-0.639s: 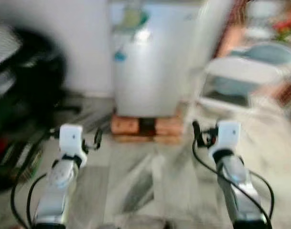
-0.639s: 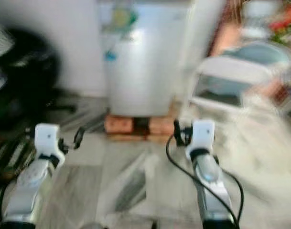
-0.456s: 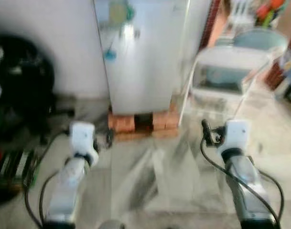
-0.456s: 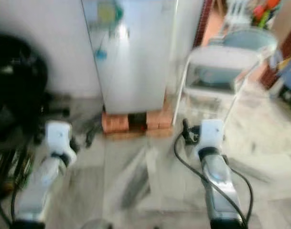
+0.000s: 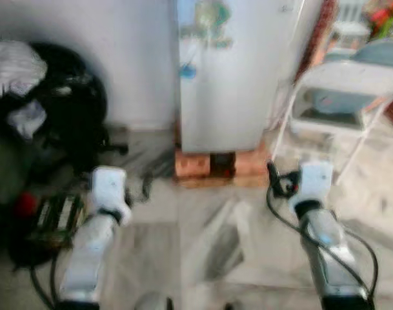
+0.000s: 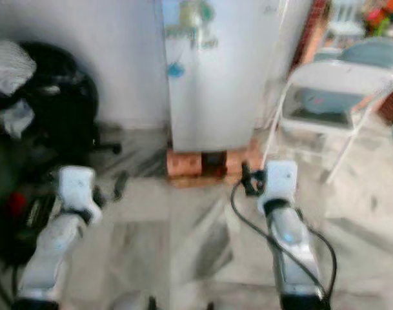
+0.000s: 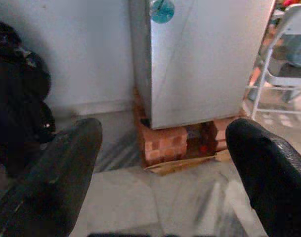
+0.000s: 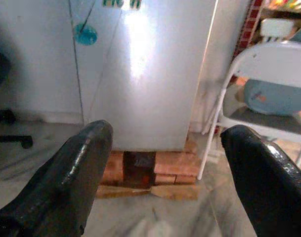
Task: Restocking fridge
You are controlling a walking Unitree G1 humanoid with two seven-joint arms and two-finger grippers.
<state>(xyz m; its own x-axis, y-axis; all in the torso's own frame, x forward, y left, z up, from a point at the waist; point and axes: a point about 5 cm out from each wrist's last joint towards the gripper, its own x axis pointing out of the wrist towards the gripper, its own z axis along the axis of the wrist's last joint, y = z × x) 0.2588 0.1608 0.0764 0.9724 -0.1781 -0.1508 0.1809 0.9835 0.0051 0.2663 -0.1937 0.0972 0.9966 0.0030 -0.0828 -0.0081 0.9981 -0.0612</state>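
Note:
A silver fridge (image 5: 238,77) stands against the wall ahead with its door shut, raised on red bricks (image 5: 195,165). Teal stickers (image 7: 162,10) hang on the door. Both arms are held out in front, low over the marble floor and well short of the fridge. My left gripper (image 7: 162,163) is open, its fingers (image 7: 56,168) wide apart, and it holds nothing. My right gripper (image 8: 170,168) is also open and holds nothing, pointing at the fridge's lower part and the bricks (image 8: 170,165). The head views are blurred.
A white folding chair (image 5: 351,84) stands right of the fridge. At the left sits a black office chair (image 5: 67,110) piled with clothes, with a box and a red thing (image 5: 27,204) on the floor beside it. Pale marble floor (image 5: 209,239) lies between me and the fridge.
The whole picture has shifted right, so the camera has turned left: the black chair shows more and the fridge sits right of centre. Both arms stay held out, grippers open.

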